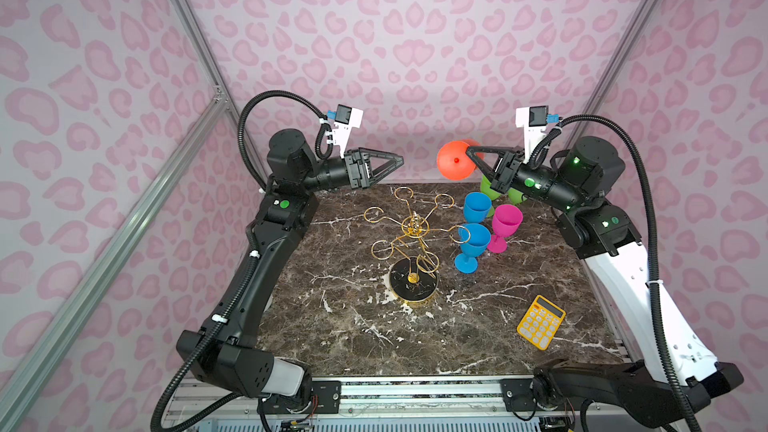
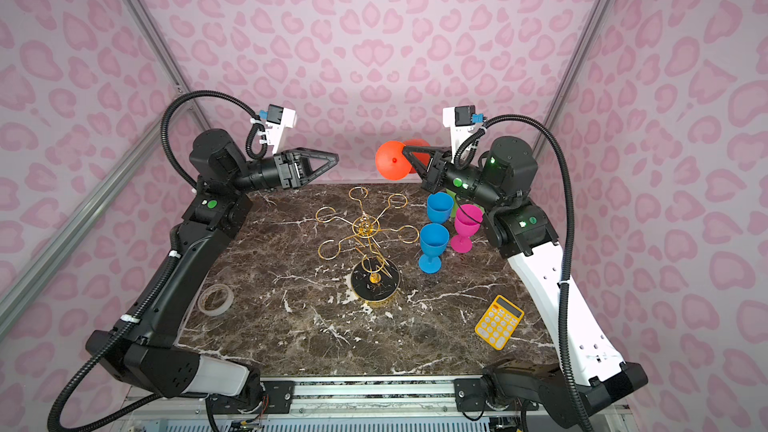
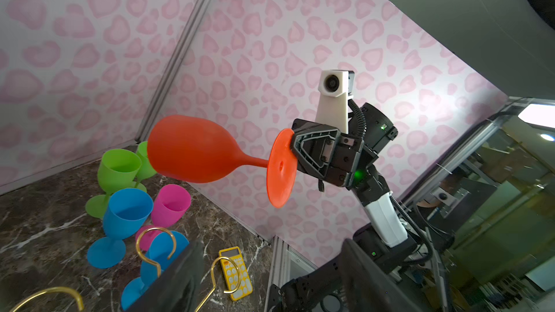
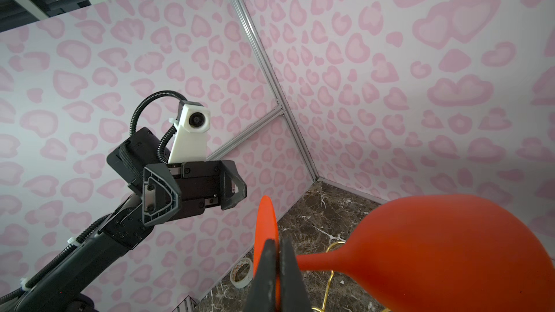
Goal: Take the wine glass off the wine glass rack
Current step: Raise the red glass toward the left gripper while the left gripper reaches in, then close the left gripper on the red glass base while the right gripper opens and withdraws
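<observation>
right fingers (image 4: 265,271) pinch wine glass (image 3: 192,151) foot, stem horizontal, left fingers (image 4: 156,199) apart, empty

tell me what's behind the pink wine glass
Two green wine glasses stand behind the pink wine glass, seen in the left wrist view. In both top views the right arm covers most of them; only green patches show.

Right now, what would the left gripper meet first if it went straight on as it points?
Probably the orange wine glass, at its foot, pinched in the right gripper. The left gripper faces it across open air; depth is uncertain.
</observation>
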`<action>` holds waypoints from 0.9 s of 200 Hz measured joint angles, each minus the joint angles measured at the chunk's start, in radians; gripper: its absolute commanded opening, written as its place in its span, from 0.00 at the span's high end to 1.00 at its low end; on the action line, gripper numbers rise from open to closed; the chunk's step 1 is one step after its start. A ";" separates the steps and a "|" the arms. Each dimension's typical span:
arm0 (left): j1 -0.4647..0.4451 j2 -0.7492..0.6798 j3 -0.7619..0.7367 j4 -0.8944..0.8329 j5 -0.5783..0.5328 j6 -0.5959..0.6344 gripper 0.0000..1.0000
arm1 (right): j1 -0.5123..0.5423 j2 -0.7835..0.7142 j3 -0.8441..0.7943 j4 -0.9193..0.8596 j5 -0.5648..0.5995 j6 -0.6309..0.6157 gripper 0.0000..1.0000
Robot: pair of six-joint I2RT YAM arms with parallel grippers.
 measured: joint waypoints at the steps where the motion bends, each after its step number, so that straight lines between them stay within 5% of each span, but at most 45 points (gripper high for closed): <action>1: -0.001 0.002 0.001 0.000 0.001 -0.001 0.30 | 0.001 0.000 0.000 0.000 0.000 -0.001 1.00; 74: -0.061 0.100 0.061 0.021 0.066 -0.058 0.37 | 0.085 0.053 0.037 0.000 -0.018 -0.042 1.00; 180: -0.113 0.135 0.085 0.087 0.100 -0.114 0.63 | 0.133 0.093 0.069 0.019 0.030 -0.055 1.00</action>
